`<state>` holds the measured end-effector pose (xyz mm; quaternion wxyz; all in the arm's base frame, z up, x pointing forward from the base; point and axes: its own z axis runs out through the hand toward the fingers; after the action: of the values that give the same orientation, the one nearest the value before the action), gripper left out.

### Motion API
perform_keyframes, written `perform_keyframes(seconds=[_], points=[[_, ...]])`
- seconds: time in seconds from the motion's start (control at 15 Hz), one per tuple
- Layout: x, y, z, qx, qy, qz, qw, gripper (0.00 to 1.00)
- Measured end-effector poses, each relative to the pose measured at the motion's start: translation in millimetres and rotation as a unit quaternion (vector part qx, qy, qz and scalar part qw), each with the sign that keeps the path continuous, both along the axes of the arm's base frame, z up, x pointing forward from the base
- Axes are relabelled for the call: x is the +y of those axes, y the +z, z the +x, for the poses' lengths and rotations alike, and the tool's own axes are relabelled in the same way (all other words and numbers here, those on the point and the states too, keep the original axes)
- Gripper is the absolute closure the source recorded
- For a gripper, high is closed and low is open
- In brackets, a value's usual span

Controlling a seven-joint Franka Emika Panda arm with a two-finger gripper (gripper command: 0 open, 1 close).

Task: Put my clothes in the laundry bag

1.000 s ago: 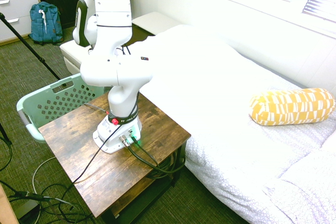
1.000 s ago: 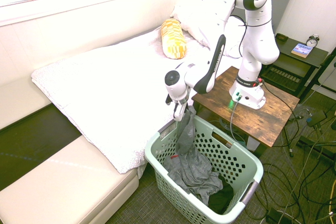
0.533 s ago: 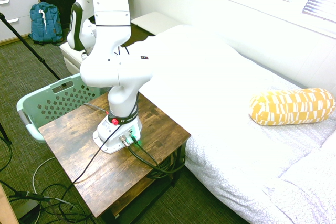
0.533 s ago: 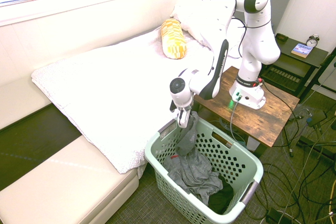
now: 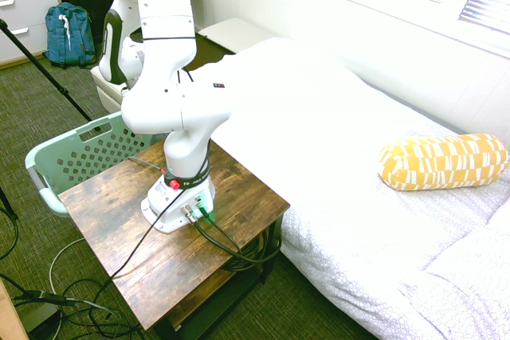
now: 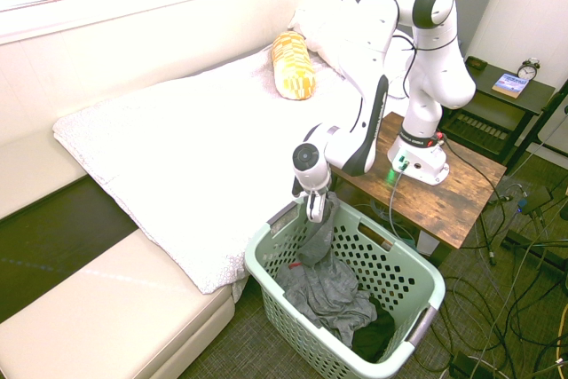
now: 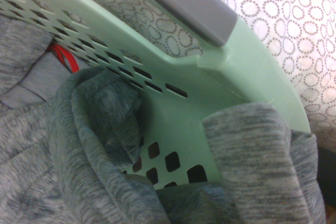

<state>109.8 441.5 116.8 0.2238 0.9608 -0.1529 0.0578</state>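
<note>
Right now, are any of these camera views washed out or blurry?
First exterior view: the bed cover is blown out white. Second exterior view: window glare bleaches the bed; the laundry basket stays clear. Wrist view: grey garment is soft but readable.

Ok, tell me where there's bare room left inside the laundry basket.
Laundry basket: bare floor beneath the far perforated wall, on the wooden table's side. The clothes and a darker item crowd the rest; the fingers hang by the bed-side rim.
</note>
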Motion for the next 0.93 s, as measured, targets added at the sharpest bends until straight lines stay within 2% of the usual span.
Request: perform_keyframes(seconds=[0.27, 0.47, 0.6, 0.73, 0.93], points=[[0.4, 1.3, 4.5, -0.001, -0.003, 0.001, 1.0, 0.0], [4.3, 18.6, 27.2, -0.001, -0.01, 0.02, 1.0, 0.0], [5.3, 45.4, 63.1, -0.009, -0.023, 0.045, 0.999, 0.0], [-9.6, 77.3, 119.2, -0.018, -0.051, 0.074, 0.996, 0.0], [-77.4, 116.3, 207.6, -0.034, -0.11, 0.105, 0.988, 0.0]])
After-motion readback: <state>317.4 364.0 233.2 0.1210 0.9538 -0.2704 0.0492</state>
